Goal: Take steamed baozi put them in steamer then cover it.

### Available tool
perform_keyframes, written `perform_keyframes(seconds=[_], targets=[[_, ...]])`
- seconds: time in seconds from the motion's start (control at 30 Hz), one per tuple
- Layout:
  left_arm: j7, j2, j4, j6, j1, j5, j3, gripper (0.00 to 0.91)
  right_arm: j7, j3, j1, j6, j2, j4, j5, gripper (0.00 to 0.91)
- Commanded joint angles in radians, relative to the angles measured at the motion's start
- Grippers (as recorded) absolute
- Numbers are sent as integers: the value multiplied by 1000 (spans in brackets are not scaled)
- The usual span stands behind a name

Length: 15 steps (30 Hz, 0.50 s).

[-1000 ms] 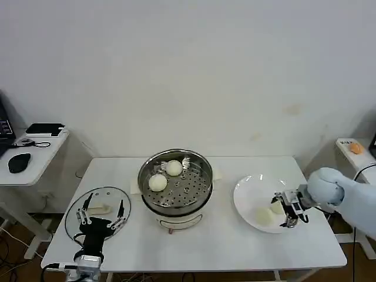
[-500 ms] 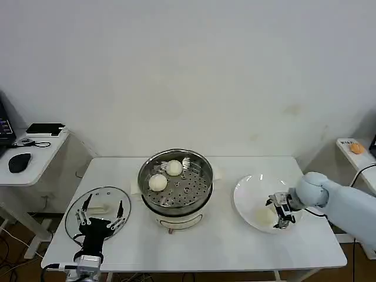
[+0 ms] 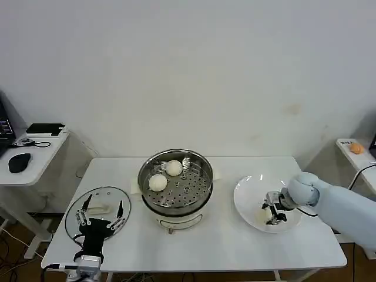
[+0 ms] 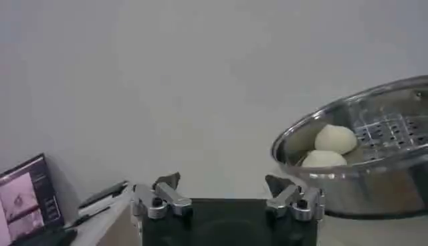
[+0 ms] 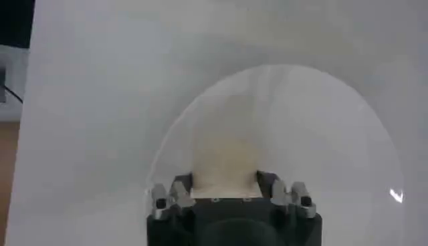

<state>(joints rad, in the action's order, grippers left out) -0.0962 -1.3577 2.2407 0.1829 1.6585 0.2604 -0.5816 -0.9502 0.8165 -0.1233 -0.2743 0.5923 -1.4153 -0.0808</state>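
My right gripper (image 3: 271,210) is down on the white plate (image 3: 247,191) near the right edge of the table (image 3: 235,247), its fingers closed around one steamed baozi (image 5: 224,160). Two baozi (image 3: 165,175) lie in the steamer (image 3: 175,183) at the table's middle. My left gripper (image 3: 101,223) rests open over the glass lid (image 3: 73,208) at the front left corner

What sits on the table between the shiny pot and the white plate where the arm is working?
Nothing: in the head view, bare white table separates the steamer from the plate, where the right gripper closes around a baozi.
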Motion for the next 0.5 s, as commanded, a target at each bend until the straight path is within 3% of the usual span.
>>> perform_keyframes(seconds=[0.03, 0.3, 0.5], targets=[[0, 2, 5, 0, 2, 0, -1, 907, -26, -6, 10, 2, 0, 6, -2, 544], [0, 7, 4, -1, -2, -2, -1, 907, -85, 22, 200, 49, -35, -12, 49, 554], [0, 9, 6, -1, -5, -2, 6, 907, -109, 124, 483, 68, 23, 15, 130, 554]])
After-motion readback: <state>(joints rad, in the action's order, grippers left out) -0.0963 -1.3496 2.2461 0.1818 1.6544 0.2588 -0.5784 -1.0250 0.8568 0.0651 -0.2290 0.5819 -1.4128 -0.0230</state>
